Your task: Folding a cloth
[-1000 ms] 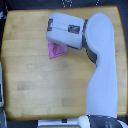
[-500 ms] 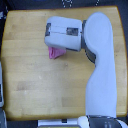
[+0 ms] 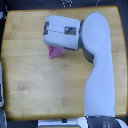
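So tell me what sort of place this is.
Probably a lab test bench: a bare wooden tabletop seen from above, a white robot arm reaching over it, and one pink cloth under its gripper.

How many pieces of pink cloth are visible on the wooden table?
1. The cloth lies on the table, mostly covered by the claw; more fabric could be hidden beneath it.

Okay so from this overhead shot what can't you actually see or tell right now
1. The gripper's fingers: in the exterior view they sit under the arm's white wrist housing, so open or shut can't be told.
2. The cloth: only a small pink corner shows below the housing; its fold state is hidden.
3. The wooden table: low resolution blurs fine detail.
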